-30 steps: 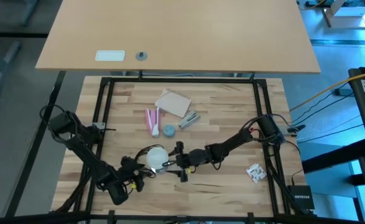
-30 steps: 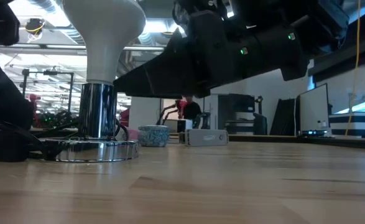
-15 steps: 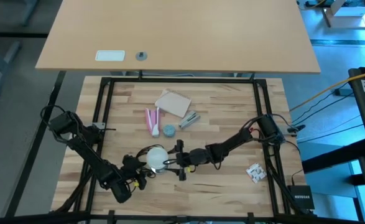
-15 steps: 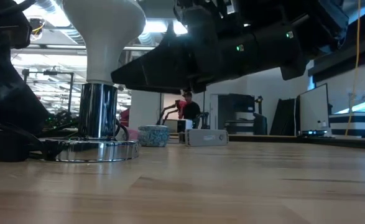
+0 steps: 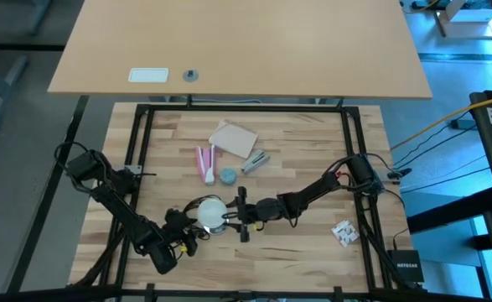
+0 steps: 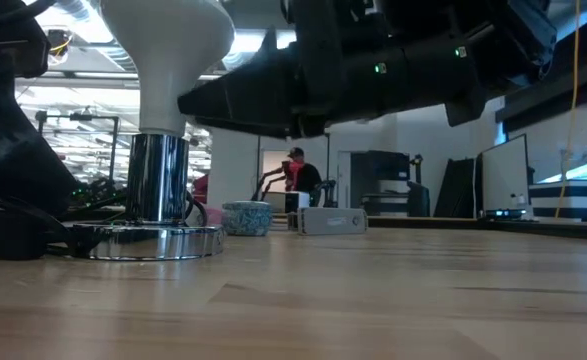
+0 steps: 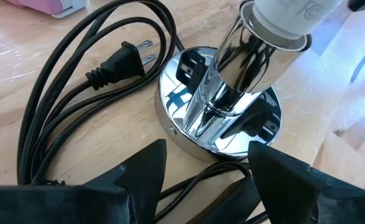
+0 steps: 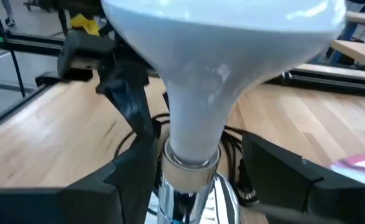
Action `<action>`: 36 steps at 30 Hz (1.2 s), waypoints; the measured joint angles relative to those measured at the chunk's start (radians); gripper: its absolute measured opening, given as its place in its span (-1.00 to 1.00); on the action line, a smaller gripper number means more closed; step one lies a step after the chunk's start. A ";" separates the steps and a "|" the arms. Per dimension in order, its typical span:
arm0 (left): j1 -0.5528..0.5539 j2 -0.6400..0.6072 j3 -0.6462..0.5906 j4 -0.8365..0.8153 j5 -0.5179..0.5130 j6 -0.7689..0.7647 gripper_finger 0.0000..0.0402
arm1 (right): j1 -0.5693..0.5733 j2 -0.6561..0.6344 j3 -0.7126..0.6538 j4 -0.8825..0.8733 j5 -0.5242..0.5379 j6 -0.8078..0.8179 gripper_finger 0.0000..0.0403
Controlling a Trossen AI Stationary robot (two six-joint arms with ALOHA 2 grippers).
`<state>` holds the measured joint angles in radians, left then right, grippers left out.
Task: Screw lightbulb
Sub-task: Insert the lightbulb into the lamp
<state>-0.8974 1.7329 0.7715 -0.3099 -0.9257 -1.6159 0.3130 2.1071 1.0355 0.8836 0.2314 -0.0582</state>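
The lightbulb (image 8: pixel 219 62) stands upright, dome up, with its narrow end in a chrome socket (image 6: pixel 158 180) on a round chrome base (image 7: pixel 188 124). My right gripper (image 8: pixel 198 152) comes level from the table's right side. It is open, with one finger on either side of the bulb's neck just above the socket. My left gripper (image 7: pixel 207 158) slants down from the table's near left. It is open, with its fingertips at the base's near rim. In the high view the bulb (image 5: pixel 211 211) sits between my left gripper (image 5: pixel 185 236) and my right gripper (image 5: pixel 231 220). My left gripper has its fingertips (image 7: pixel 154 155) over the near rim of the chrome base (image 7: pixel 173 134); I cannot tell whether they touch it. My right gripper has one finger (image 8: pixel 138 168) close against the bulb's neck (image 8: pixel 191 134). The other finger stands apart from it. I cannot tell whether the near one touches.
A black cord with its plug (image 7: pixel 117 62) coils on the table beside the base. Farther back lie a pink-and-white tool (image 5: pixel 204 163), a light-blue cap (image 5: pixel 228 176), a tan pad (image 5: pixel 233 138) and a silver piece (image 5: pixel 256 161). A small white packet (image 5: pixel 344 231) lies at the right.
My right gripper has tipped a little at the wrist. In the low view its finger has risen beside the bulb's neck. The bulb, the base and my left gripper have stayed where they were.
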 joint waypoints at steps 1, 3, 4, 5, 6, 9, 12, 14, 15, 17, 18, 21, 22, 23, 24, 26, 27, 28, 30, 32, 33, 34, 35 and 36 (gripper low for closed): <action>0.000 0.000 0.000 0.000 0.000 0.000 0.10 | 0.000 0.000 0.000 0.004 0.000 0.000 0.18; 0.000 0.000 0.000 0.000 0.000 0.000 0.10 | 0.000 0.000 0.000 0.004 0.000 0.000 0.18; 0.000 0.000 0.000 0.000 0.000 0.000 0.10 | 0.000 0.000 0.000 0.004 0.001 0.000 0.18; 0.000 0.000 0.000 0.000 0.000 0.000 0.10 | 0.000 0.000 0.000 0.004 0.002 0.000 0.18; 0.000 0.000 0.000 0.000 0.000 0.000 0.10 | 0.000 0.000 0.000 0.003 0.002 0.000 0.18; 0.000 0.000 0.000 0.000 0.000 0.000 0.10 | 0.000 0.000 0.000 0.004 0.003 0.000 0.18; 0.000 0.000 0.000 0.000 0.000 0.000 0.10 | 0.001 0.001 0.000 0.004 0.030 -0.013 0.18; 0.000 0.000 0.000 0.000 0.000 0.000 0.10 | 0.001 0.004 0.000 0.015 0.051 -0.038 0.18; 0.000 0.000 0.000 0.000 0.000 0.000 0.10 | 0.001 0.005 0.000 0.021 0.054 -0.050 0.18; 0.000 0.000 0.000 0.001 0.000 0.000 0.10 | 0.000 0.005 -0.005 0.048 0.038 -0.063 0.18; 0.000 0.000 0.000 0.000 0.000 0.000 0.10 | 0.000 0.005 -0.010 0.068 0.033 -0.073 0.18; 0.000 0.000 0.000 0.001 0.000 0.000 0.10 | 0.001 0.005 -0.051 0.134 0.019 -0.081 0.18; 0.000 0.000 0.000 0.001 0.000 0.000 0.10 | 0.001 0.005 -0.070 0.149 0.020 -0.080 0.19; 0.000 0.000 0.000 0.001 0.000 0.000 0.10 | 0.001 0.005 -0.092 0.165 0.021 -0.077 0.19; 0.000 0.000 0.000 0.001 0.000 0.000 0.10 | 0.001 0.006 -0.113 0.184 0.022 -0.069 0.19; 0.000 0.000 0.000 0.002 0.000 0.004 0.10 | 0.001 0.016 -0.143 0.253 0.024 -0.053 0.19; 0.000 0.000 0.000 0.003 0.000 0.005 0.10 | 0.001 0.026 -0.150 0.307 0.027 -0.051 0.19; 0.000 0.000 0.000 0.004 0.000 0.007 0.10 | 0.001 0.044 -0.154 0.362 0.027 -0.052 0.19; 0.001 0.000 0.000 0.005 0.000 0.008 0.10 | 0.001 0.096 -0.147 0.465 0.012 -0.050 0.19; 0.003 0.000 0.000 0.007 0.000 0.008 0.10 | 0.001 0.151 -0.138 0.512 -0.008 -0.024 0.19; 0.003 0.000 0.000 0.009 0.000 0.007 0.10 | 0.000 0.168 -0.137 0.528 -0.018 -0.015 0.19; 0.003 0.000 0.000 0.007 0.000 0.007 0.10 | -0.001 0.180 -0.134 0.539 -0.027 -0.009 0.19; 0.003 0.000 0.000 0.008 0.000 0.007 0.10 | -0.001 0.183 -0.130 0.550 -0.038 -0.007 0.19; 0.003 0.000 0.000 0.008 0.000 0.007 0.10 | -0.001 0.182 -0.127 0.559 -0.043 -0.007 0.19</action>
<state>-0.8940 1.7325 0.7719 -0.3018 -0.9257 -1.6085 0.3116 2.2892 0.9082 1.4429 0.1880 -0.0655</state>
